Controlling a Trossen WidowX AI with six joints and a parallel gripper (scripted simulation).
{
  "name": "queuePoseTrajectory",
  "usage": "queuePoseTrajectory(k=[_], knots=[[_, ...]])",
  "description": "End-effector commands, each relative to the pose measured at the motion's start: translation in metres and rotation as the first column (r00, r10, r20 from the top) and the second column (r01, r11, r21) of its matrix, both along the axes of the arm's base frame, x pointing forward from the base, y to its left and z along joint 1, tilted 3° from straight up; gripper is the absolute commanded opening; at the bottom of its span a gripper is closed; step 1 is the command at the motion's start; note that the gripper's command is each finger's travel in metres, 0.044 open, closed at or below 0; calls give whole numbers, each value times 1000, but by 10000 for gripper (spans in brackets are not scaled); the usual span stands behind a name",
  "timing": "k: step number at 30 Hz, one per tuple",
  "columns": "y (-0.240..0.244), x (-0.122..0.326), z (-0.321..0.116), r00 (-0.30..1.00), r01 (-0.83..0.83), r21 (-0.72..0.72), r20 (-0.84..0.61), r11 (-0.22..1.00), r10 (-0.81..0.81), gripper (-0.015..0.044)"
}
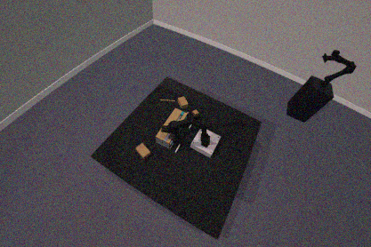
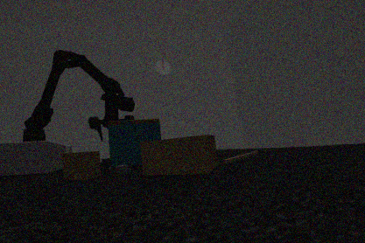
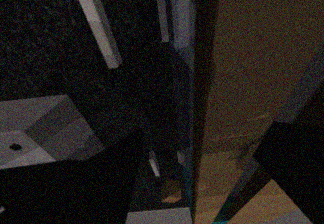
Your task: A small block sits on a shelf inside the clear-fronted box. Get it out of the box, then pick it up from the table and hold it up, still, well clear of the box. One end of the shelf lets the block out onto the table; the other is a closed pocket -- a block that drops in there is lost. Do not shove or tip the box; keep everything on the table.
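The box point(image 1: 177, 112) point(image 2: 132, 144) point(image 3: 249, 60) stands on the dark table, tan inside with a teal end wall. Its clear front runs nearly edge-on down the middle of the wrist view. My gripper point(image 3: 184, 127) is open and empty, pointing down at the box. One finger is on the outer side of the front; the other is over the box's tan interior, and in the exterior view its tip is hidden behind the teal wall. I cannot make out the small block on the shelf in any view; the dark finger covers part of the interior.
A white tray-like object point(image 1: 213, 141) point(image 2: 23, 158) point(image 3: 14, 110) is beside the box. Tan blocks point(image 1: 143, 150) point(image 2: 178, 155) lie around it, with a smaller one point(image 1: 195, 113) point(image 2: 80, 165) point(image 3: 171, 191). A pale bar point(image 1: 178, 147) point(image 3: 101, 32) lies before the front; a thin stick point(image 1: 167, 100) point(image 2: 241, 156) lies farther off.
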State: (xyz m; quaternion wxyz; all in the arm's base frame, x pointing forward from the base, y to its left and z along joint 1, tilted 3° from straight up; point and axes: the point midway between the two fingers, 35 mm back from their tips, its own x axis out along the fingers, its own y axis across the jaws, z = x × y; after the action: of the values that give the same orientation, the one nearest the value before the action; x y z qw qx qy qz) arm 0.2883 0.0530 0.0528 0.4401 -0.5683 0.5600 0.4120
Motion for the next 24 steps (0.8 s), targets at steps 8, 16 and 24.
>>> queuePoseTrajectory(k=[8,16,24], knots=[[-10,0,-2,1000,0,-1,-1,1000,0,400],[-32,-1,-3,1000,0,-3,-2,1000,0,400],[-53,-1,-4,1000,0,-5,-2,1000,0,400]])
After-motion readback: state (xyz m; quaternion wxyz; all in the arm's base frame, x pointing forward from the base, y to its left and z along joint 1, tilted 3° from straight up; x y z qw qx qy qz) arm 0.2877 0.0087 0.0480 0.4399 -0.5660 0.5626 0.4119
